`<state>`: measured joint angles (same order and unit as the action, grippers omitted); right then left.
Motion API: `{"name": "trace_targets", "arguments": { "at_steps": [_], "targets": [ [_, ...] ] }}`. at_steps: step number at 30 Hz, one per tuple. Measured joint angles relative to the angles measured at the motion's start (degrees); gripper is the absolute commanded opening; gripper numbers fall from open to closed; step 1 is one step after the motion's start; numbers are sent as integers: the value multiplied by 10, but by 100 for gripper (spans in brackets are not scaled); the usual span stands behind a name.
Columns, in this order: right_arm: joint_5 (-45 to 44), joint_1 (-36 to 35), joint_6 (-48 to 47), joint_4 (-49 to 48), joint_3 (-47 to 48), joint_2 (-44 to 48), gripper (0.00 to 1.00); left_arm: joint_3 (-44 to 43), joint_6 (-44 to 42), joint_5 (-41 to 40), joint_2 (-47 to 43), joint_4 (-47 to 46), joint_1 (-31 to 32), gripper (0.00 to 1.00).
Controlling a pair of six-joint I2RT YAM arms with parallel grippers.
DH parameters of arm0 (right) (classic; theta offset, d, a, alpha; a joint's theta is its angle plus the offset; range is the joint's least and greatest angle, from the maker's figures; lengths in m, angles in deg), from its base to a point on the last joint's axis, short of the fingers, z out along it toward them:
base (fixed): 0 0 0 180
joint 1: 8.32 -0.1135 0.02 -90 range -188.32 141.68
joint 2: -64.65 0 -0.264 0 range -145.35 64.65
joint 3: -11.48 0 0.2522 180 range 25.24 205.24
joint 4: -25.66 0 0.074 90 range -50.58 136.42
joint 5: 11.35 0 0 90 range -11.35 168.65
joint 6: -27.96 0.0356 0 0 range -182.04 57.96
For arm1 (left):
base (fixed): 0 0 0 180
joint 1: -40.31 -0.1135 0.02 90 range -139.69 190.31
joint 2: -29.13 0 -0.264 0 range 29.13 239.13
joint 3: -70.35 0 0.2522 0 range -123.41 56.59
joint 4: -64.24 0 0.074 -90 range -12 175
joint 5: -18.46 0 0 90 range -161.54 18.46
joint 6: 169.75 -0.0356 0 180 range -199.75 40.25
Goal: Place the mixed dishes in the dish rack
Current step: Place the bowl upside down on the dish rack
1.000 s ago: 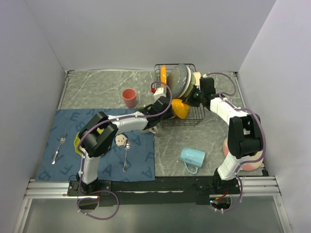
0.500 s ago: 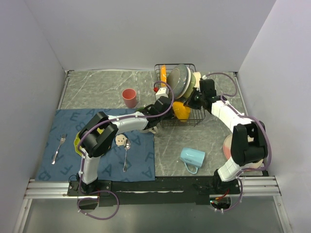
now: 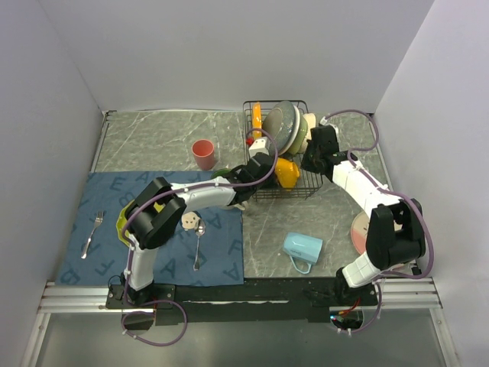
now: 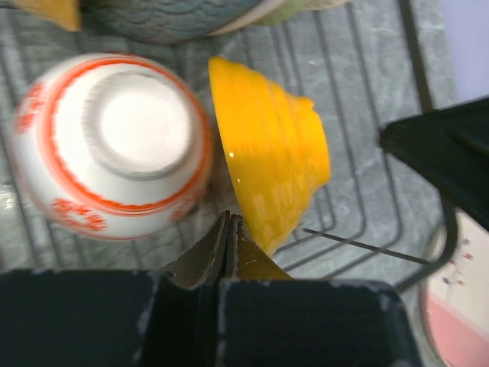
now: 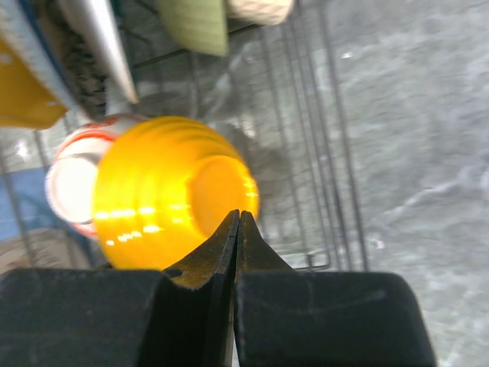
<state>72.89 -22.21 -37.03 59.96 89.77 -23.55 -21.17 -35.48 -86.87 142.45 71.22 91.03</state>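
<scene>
the orange bowl (image 4: 271,168) is lying in the rack (image 3: 304,186) just past the left gripper (image 4: 229,227) and right gripper (image 5: 238,223), both clenched empty.

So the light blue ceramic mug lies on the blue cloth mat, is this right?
No. The light blue ceramic mug lies on the grey marble tabletop, off the blue cloth mat, as the top external view shows.

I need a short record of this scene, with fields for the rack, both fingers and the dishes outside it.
rack: upright plates, tilted orange bowl, upside-down red-patterned bowl
left fingers: shut, empty, near orange bowl
right fingers: shut, empty, over orange bowl
outside rack: pink cup, blue mug, pink plate, lime plate, small dish
</scene>
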Motion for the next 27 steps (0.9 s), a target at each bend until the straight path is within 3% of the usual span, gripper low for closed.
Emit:
{"name": "trace_targets", "arguments": {
  "at_steps": [11,16,22,27],
  "targets": [
    [-31,-6,-13,1,5,-8,0,2,11,-57,-14,43,-1,2],
    [-39,-6,-3,8,32,-44,0,11,12,-57,-39,44,-1,11],
    [-29,-5,10,12,45,-93,22,13,13,-39,-45,38,-2,24],
    [-1,1,16,10,45,-99,23,24,19,-18,-45,22,-9,34]
  ]
}}
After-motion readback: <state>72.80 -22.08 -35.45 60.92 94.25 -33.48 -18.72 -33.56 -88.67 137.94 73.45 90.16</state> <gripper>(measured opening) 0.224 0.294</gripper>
